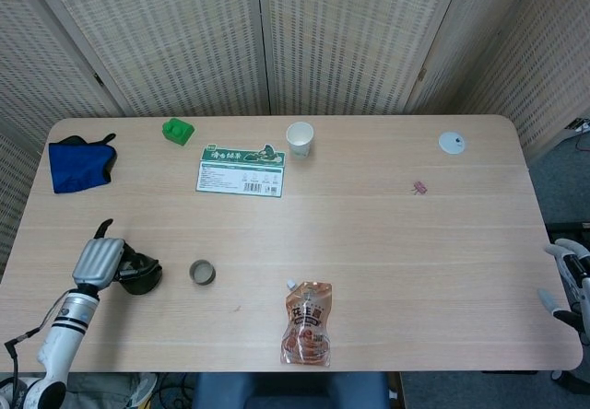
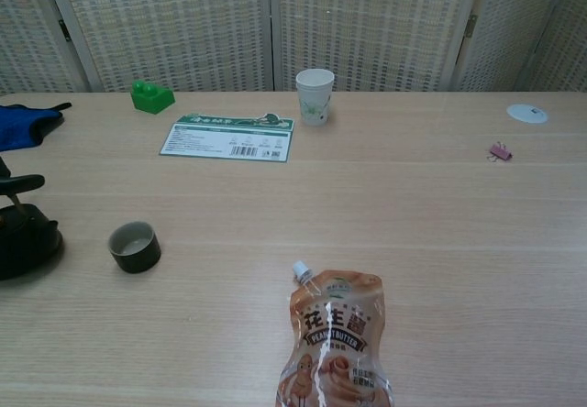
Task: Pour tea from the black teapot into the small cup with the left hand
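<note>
Left hand (image 1: 99, 260): at the near left of the table (image 1: 369, 243), its silver back turned up. The fingers curl down over the black teapot (image 1: 138, 274), which sits directly against the hand on its right side. Whether the fingers truly clasp the pot cannot be told from either view. In the chest view only a dark finger (image 2: 20, 184) shows at the left border, above the pot's rounded body (image 2: 27, 247).

Small cup (image 1: 202, 273): dark, upright, open mouth with a pale inside; stands on the table just right of the teapot and apart from it, further right of the left hand.

Right hand (image 1: 573, 280): at the far right edge of the head view, off the table's near right corner, fingers spread and holding nothing.

Other items, placed from the left hand:
- Peanut butter pouch (image 1: 307, 322): lying flat, well to the right and nearer the front edge, spout pointing away.
- Green-and-white card (image 1: 241, 171): flat, beyond and to the right.
- White paper cup (image 1: 300, 138): upright, just past the card's right end.
- Green block (image 1: 178, 131): beyond, near the back edge.
- Blue cloth (image 1: 80, 165): straight beyond, at the left edge.
- Pink clip (image 1: 420, 187) and white disc (image 1: 452, 143): far to the right, toward the back.
</note>
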You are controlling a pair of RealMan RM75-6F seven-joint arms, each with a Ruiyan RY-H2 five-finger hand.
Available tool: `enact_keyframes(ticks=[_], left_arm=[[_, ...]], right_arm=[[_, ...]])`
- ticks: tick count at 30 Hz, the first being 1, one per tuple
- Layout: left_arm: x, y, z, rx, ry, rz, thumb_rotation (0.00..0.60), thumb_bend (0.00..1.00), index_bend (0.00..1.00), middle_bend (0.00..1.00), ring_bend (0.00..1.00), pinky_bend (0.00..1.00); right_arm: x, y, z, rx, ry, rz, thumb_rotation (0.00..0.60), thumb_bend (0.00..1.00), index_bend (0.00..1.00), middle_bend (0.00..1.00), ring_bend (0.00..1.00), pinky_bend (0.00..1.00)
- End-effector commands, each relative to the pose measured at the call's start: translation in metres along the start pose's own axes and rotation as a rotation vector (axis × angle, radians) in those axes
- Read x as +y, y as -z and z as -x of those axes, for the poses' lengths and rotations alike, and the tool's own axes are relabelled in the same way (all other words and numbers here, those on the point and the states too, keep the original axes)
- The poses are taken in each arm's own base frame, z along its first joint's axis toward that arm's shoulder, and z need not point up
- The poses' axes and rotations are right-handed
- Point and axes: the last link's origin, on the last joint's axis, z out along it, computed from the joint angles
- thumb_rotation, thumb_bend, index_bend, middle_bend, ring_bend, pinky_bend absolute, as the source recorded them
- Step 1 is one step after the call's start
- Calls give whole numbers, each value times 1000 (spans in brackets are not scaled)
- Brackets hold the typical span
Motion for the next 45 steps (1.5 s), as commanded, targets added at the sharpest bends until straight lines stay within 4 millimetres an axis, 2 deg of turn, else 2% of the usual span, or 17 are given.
enact_keyframes(ticks=[1,4,6,11,14,17,21,25,32,45], left_arm=[[-2,0,-5,38,15,-4,136,164,1000,1000,932,117],[-5,2,-10,67,13,-10,141,164,1000,1000,954,206],[-6,4,-14,86,7,-18,168,165,1000,1000,965,269],[-6,7,-21,127,-1,-29,297,196,1000,1000,988,402],[-4,7,-26,153,4,-29,370,229,1000,1000,994,445],[-2,7,-30,174,3,-24,418,254,1000,1000,1000,482],[1,6,-31,190,7,-23,425,268,1000,1000,1000,521],[2,5,-32,198,5,-24,477,280,1000,1000,1000,552],[4,4,-32,207,5,-20,511,346,1000,1000,1000,573],[13,10,-32,204,6,17,502,359,1000,1000,1000,574]], right_arm=[[0,0,0,2,-1,-2,600,186,297,261,215,251],[-1,1,-1,5,-1,-6,600,186,297,261,215,252],[-2,1,-1,8,-3,-8,600,186,297,261,215,252],[-2,0,-2,11,-4,-12,600,186,297,261,215,251],[-2,0,-3,18,-4,-13,600,186,297,261,215,251],[-2,0,-5,23,-1,-15,600,186,297,261,215,251],[-2,1,-6,22,-1,-14,600,186,297,261,215,251],[-1,2,-5,20,-1,-9,600,186,297,261,215,251],[1,3,-4,16,-2,-5,600,186,297,261,215,251],[0,-1,-12,49,12,6,600,186,297,261,215,251]])
